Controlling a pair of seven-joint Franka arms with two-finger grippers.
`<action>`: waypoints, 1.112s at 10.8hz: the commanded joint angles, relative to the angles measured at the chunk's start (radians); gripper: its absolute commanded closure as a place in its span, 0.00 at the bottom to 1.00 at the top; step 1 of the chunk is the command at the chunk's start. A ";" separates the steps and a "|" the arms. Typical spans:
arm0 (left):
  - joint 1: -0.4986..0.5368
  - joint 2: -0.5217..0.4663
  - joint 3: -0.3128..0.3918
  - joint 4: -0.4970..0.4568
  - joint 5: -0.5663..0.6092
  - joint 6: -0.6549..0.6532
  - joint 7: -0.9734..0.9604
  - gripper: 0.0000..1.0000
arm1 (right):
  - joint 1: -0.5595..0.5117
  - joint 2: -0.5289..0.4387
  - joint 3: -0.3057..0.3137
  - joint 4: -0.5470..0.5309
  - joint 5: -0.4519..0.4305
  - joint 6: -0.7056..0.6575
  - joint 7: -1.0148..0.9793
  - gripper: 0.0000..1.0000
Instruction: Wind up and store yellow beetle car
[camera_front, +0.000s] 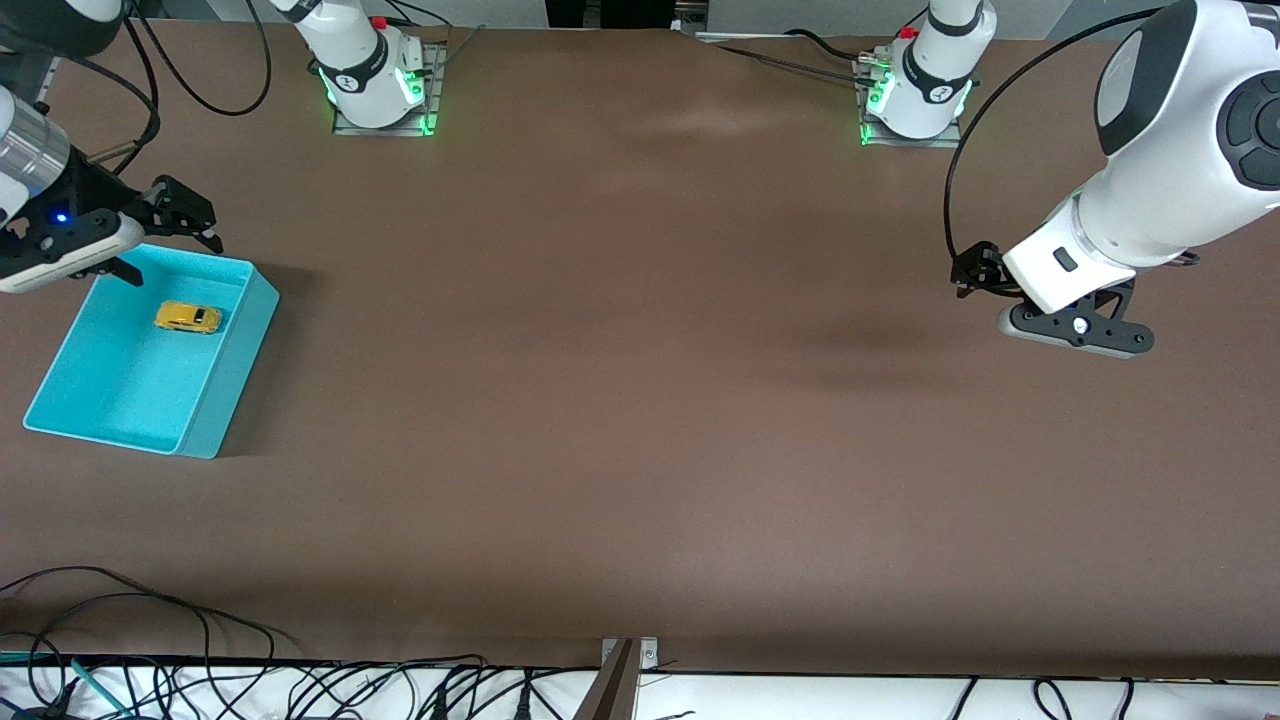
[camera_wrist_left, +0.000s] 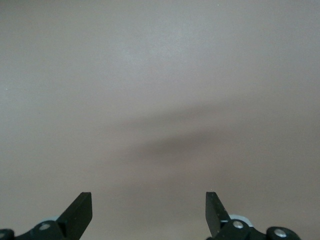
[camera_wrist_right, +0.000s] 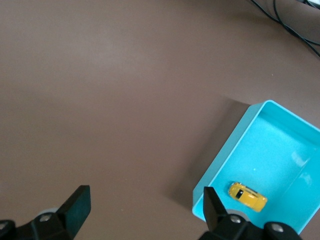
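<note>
The yellow beetle car (camera_front: 188, 317) lies inside the cyan bin (camera_front: 236, 372), in the part of the bin nearer the robot bases. The bin stands at the right arm's end of the table. My right gripper (camera_front: 172, 255) hangs open over the bin's rim on the bases' side, with nothing between its fingers. In the right wrist view the car (camera_wrist_right: 247, 196) shows in the bin (camera_wrist_right: 223, 151) beside one fingertip, and the right gripper (camera_wrist_right: 145, 200) is wide apart. My left gripper (camera_front: 1000, 295) waits open over bare table at the left arm's end; in its own view the left gripper (camera_wrist_left: 149, 200) holds nothing.
The brown table cloth (camera_front: 640, 400) spreads flat between the two arms. Cables (camera_front: 150, 640) trail along the table edge nearest the front camera. The arm bases (camera_front: 375, 80) stand on plates along the edge farthest from that camera.
</note>
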 joint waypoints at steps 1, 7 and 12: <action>-0.010 0.002 -0.001 0.013 0.018 -0.001 0.006 0.00 | 0.071 0.077 -0.027 0.150 -0.041 -0.112 0.164 0.00; -0.012 0.003 -0.003 0.015 0.019 -0.004 0.008 0.00 | 0.149 0.088 -0.086 0.250 -0.085 -0.198 0.239 0.00; -0.006 0.003 -0.003 0.013 0.021 -0.007 0.008 0.00 | 0.149 0.096 -0.086 0.250 -0.124 -0.200 0.244 0.00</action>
